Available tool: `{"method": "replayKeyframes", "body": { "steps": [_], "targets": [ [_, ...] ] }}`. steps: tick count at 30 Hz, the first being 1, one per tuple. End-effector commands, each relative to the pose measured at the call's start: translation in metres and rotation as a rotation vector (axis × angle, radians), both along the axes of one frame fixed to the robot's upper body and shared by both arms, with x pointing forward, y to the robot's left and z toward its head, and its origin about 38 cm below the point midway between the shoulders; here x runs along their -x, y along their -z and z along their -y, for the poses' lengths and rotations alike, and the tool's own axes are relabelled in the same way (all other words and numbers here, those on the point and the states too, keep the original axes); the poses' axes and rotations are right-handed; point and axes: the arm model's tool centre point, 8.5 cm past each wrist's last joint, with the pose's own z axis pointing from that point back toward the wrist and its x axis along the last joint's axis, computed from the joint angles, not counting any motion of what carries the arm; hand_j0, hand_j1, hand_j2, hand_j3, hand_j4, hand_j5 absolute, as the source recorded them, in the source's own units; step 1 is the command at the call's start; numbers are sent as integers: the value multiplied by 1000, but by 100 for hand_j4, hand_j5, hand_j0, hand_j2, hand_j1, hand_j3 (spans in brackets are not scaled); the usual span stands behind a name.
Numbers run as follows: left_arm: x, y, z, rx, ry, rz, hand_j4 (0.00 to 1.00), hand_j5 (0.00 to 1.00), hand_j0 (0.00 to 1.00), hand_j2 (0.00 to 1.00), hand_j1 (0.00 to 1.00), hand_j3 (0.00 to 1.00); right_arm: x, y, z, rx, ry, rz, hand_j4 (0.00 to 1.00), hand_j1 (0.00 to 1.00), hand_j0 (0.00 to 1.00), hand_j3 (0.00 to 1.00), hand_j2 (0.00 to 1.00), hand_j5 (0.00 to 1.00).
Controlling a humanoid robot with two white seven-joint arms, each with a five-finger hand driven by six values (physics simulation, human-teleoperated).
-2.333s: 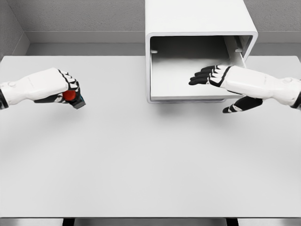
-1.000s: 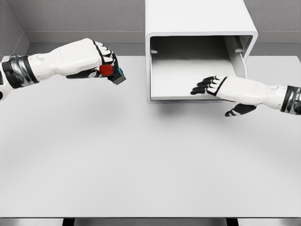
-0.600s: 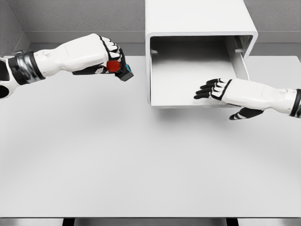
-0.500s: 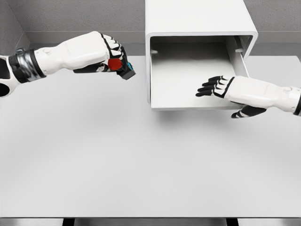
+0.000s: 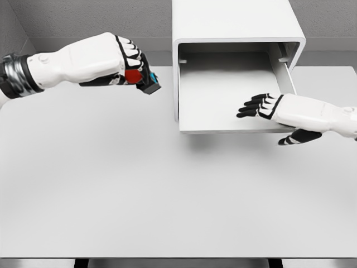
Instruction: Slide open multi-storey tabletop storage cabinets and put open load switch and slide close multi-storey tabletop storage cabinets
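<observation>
**A:** Since the earliest frame your left hand [image 5: 120,61] has climbed from low on the left of the table [image 5: 167,190] to a spot up near the cabinet [image 5: 234,22], and the drawer [image 5: 228,95] has slid further out toward you. Do you see the same?

**B:** You have it right. The drawer's front lip now sits lower in the view than it did, and your right hand [image 5: 268,107] has come back with it.

**A:** What is the left hand doing?

**B:** Its fingers are curled tight around the load switch [image 5: 139,78]. You can see the red knob and a dark body with a blue edge poking out past the knuckles. It hangs in the air, above the table, just left of the drawer's left wall, not over the drawer.

**A:** And the right hand?

**B:** Your right hand lies with four dark fingers stretched out fairly flat over the drawer's floor by its right front corner, while the thumb drops below the front lip. I cannot tell you whether the thumb actually presses on the lip.

**A:** The drawer itself?

**B:** Pulled out, its pale inside open to your view.
</observation>
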Motion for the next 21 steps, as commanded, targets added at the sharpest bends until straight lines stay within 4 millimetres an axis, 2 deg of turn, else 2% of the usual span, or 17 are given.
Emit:
{"method": "replayKeyframes", "body": {
  "steps": [1,5,8,11,21],
  "targets": [
    [4,-3,0,9,7,2,36,36,36,36,36,36,1,-4,7,-8,20,-5,100,100,100,100,100,100],
    [2,-16,8,24,26,28,36,36,36,36,36,36,2,-7,15,3,36,-2,100,100,100,100,100,100],
    [1,-22,22,42,56,32,36,36,36,36,36,36,2,-8,16,4,39,1,100,100,100,100,100,100],
    [1,-22,38,55,91,31,36,36,36,36,36,36,2,-9,16,-4,43,5,100,100,100,100,100,100],
    [-3,-24,65,72,139,35,36,36,36,36,36,36,3,-7,16,-3,42,0,100,100,100,100,100,100]
  ]
}}
